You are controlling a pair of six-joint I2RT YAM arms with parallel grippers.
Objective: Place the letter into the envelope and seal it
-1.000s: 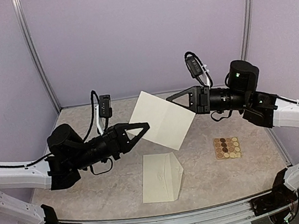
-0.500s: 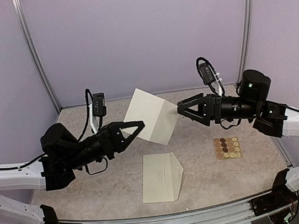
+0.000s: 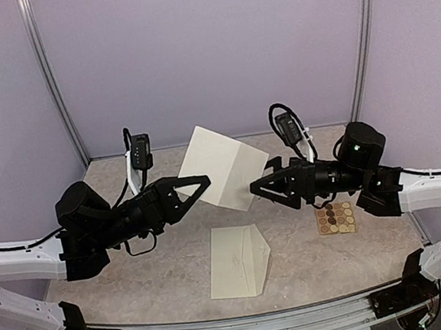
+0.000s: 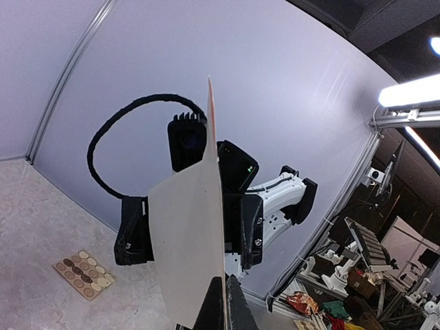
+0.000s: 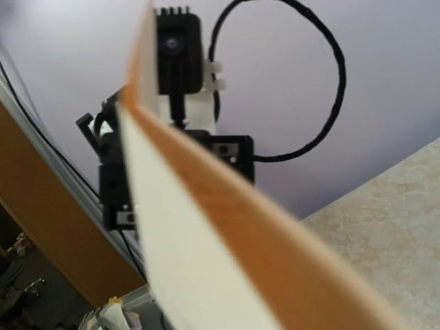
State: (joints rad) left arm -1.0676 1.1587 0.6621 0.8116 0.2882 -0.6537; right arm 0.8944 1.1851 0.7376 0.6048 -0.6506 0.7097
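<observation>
The letter (image 3: 222,167), a folded cream sheet, hangs in the air above the table. My left gripper (image 3: 204,182) is shut on its left edge. In the left wrist view the letter (image 4: 189,240) stands edge-on, rising from the shut gripper (image 4: 225,306). My right gripper (image 3: 258,186) is open, its fingers spread at the letter's lower right corner. In the right wrist view the blurred letter (image 5: 206,261) slants across the frame and hides my fingers. The cream envelope (image 3: 238,261) lies flat on the table below, its pointed flap open to the right.
A small tan sheet of round brown stickers (image 3: 336,218) lies on the table under the right arm; it also shows in the left wrist view (image 4: 84,273). Purple walls and metal posts enclose the marbled table (image 3: 152,265).
My right gripper let go of the letter's upper right edge, opened, and dropped to its lower right corner. The left gripper kept hold and shifted the letter slightly left.
</observation>
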